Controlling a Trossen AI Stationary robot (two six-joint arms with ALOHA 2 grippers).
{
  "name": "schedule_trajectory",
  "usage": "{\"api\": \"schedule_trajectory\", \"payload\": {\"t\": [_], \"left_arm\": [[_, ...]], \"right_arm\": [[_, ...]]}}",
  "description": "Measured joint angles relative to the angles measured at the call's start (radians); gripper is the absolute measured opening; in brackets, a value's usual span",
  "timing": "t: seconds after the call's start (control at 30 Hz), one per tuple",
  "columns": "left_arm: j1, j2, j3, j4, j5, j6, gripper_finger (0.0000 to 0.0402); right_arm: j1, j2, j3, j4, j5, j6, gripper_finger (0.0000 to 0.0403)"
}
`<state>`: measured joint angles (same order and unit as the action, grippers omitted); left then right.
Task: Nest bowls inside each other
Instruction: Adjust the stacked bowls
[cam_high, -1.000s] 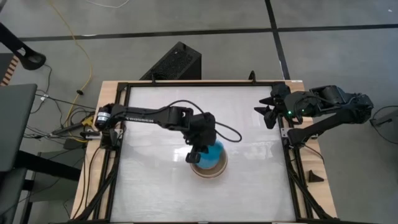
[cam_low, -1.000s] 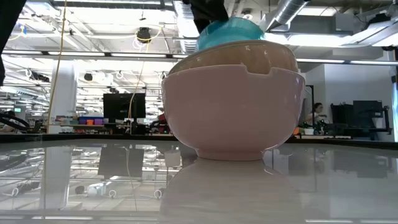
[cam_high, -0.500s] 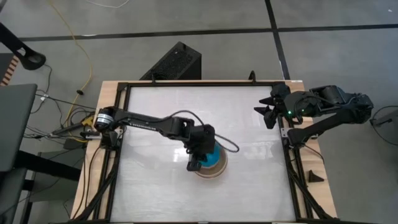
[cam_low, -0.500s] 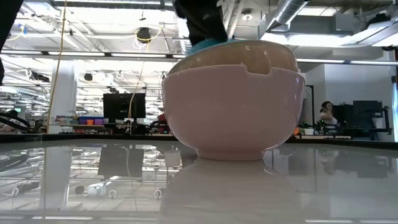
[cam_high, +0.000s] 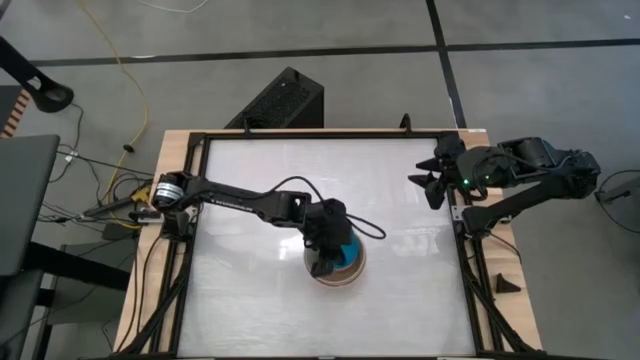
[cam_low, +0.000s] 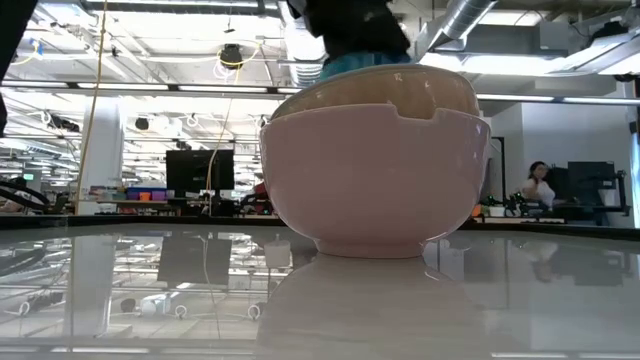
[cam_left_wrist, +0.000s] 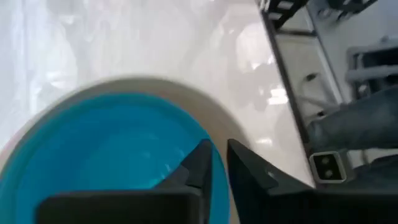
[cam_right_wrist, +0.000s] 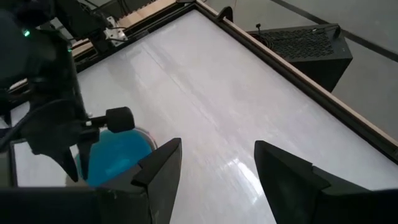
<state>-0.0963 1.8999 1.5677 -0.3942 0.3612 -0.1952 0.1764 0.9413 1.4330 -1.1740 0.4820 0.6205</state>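
Note:
Near the table's middle stands a stack of bowls. The pink bowl rests on its foot on the table, and the grey-beige bowl sits inside it. The light blue bowl lies in the grey-beige one, with only a sliver showing above the rim. My left gripper is at the stack's near-left rim, shut on the blue bowl. My right gripper hangs open above the table's right edge, holding nothing. My left gripper has the light blue bowl's rim between its two fingers, one finger inside the bowl and one outside. The fingers slant down at it from the table's left. The bowl sits low inside the grey-beige bowl.
A black box stands on the floor beyond the far edge. A black frame runs round the white tabletop. A small black wedge lies at the right edge. A person shows far off in the room.
My left gripper has sunk and shifted a little toward the near edge, rolling its wrist, still on the blue bowl. The blue bowl, which stood tilted above the grey-beige rim, has dropped into the stack, so that only a sliver shows.

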Motion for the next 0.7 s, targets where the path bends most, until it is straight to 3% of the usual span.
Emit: {"api": "schedule_trajectory", "payload": {"t": [0.43, 0.7], "left_arm": [[0.062, 0.0, 0.0, 0.034, 0.189, -0.08, 0.0202], [0.152, -0.11, 0.0, 0.064, 0.183, -0.084, 0.022]], "right_arm": [[0.007, 0.0, 0.0, 0.0, -0.01, 0.001, 0.0237], [0.157, 0.001, -0.07, 0.066, 0.044, 0.071, 0.0237]]}}
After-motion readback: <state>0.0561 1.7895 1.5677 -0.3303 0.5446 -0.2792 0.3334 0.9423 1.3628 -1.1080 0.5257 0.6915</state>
